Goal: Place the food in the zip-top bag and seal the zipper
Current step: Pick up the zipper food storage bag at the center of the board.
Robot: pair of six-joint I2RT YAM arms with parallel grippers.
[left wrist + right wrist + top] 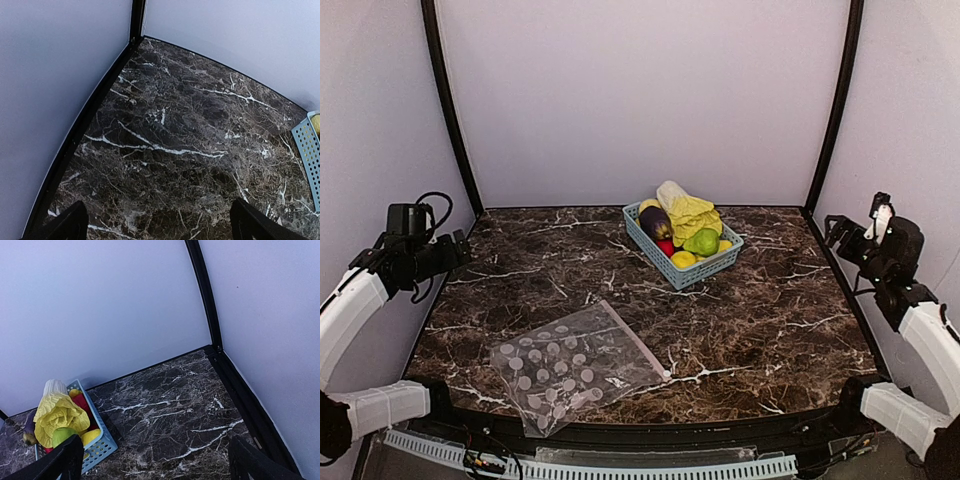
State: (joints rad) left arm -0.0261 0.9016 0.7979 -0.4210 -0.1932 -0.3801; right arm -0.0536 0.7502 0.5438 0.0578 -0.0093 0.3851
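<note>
The food sits in a light blue basket [705, 268] at the back centre of the table: a yellow cabbage [685, 210], a dark purple eggplant [655, 222], a green fruit [702, 242], red and yellow pieces. The zip-top bag [570, 365] lies flat and empty at the front left, its pink zipper [638, 342] along the right edge. My left gripper [460, 250] is open and empty, raised at the far left. My right gripper [838, 232] is open and empty, raised at the far right. The right wrist view shows the cabbage [57, 415] and the basket [100, 447] at lower left.
Pale walls with black corner posts [450, 110] enclose the dark marble table [770, 320]. The basket's corner [307, 155] shows at the right edge of the left wrist view. A black rim runs along the table's front edge [650, 435].
</note>
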